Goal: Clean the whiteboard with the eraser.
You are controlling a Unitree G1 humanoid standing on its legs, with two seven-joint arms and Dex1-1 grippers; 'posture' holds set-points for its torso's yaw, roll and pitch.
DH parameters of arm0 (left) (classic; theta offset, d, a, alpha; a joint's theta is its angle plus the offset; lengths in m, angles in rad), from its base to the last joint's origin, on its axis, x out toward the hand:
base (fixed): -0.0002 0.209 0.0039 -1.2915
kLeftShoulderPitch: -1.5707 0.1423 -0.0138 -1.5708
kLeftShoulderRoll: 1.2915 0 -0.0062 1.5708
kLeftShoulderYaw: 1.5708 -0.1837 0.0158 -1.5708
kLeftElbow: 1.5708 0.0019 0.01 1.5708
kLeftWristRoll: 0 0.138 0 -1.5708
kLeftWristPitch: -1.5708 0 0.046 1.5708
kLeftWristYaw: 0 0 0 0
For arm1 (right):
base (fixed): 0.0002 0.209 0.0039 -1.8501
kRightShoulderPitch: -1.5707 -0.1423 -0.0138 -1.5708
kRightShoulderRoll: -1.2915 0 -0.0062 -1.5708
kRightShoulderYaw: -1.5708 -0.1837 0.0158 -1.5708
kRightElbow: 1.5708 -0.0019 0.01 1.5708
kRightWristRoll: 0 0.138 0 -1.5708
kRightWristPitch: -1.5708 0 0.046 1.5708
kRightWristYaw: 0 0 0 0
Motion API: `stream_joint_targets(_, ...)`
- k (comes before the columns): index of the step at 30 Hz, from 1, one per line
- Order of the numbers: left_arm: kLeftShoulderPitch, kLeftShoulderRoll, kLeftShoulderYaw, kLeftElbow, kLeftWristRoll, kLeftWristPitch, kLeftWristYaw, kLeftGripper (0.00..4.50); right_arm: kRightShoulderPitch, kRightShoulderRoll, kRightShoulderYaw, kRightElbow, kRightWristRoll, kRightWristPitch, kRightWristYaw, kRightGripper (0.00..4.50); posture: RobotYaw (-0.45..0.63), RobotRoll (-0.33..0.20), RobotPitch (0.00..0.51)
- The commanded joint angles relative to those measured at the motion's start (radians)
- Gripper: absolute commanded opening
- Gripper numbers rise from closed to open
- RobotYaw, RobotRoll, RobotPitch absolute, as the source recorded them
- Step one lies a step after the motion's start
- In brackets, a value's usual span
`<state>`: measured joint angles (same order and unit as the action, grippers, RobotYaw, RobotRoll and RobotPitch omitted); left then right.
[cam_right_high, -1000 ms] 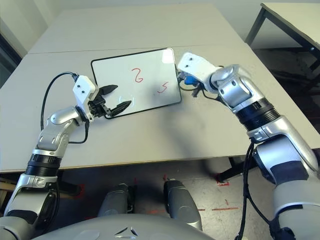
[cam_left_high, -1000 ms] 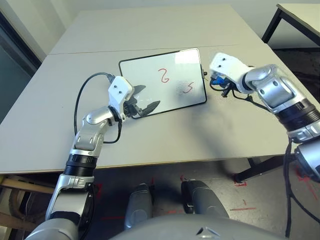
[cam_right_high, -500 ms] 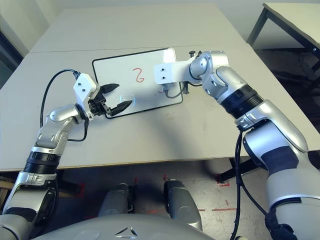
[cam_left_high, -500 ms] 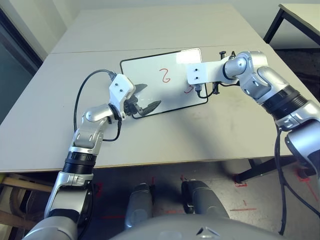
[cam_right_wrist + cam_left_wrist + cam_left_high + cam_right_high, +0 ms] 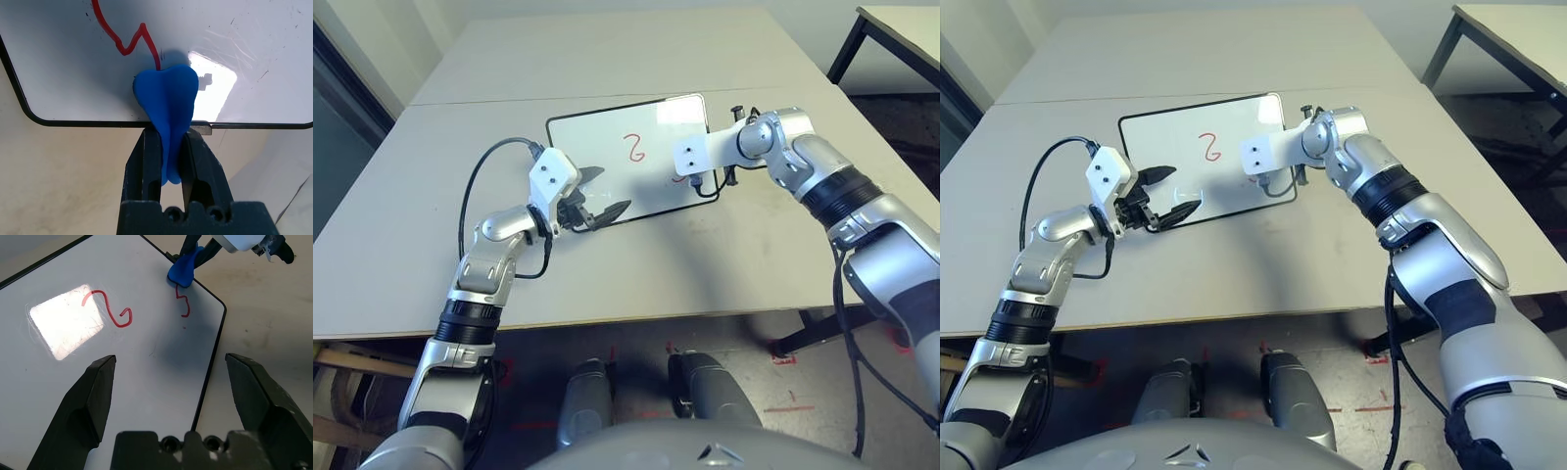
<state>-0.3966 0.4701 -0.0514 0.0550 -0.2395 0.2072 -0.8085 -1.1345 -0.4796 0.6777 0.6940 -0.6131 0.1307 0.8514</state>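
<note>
My right gripper (image 5: 168,147) had its jaws pinched on the eraser (image 5: 167,105), whose blue tip rested on the whiteboard (image 5: 607,157) at the right edge, right at the end of a red squiggle (image 5: 182,303). The whiteboard lay flat on the desk (image 5: 607,264), with a second red mark (image 5: 634,148) nearer its middle. My left gripper (image 5: 595,211) hovered with jaws spread wide over the board's near left corner, not clearly pressing it down. That was my worry: the board looked free to slide, so a firm stroke from the edge could have pushed it across the desk instead of wiping the ink. The eraser was also held by its narrow end, so sideways drag might have twisted it in my grip or pulled it out, and starting so close to the frame risked catching the edge.
</note>
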Motion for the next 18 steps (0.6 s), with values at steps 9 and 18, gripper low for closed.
stream_joint_targets(9,-0.002,0.009,-0.013,-0.003,0.011,0.008,-0.009,4.5,0.037,0.072,-0.011,-0.021,-0.04,-0.023,0.0,0.36,-0.12,0.0,0.063)
stream_joint_targets(18,-0.004,0.007,-0.012,0.001,0.012,0.004,-0.006,4.5,0.097,0.07,-0.013,-0.121,-0.063,-0.005,0.026,0.36,-0.12,0.0,0.061)
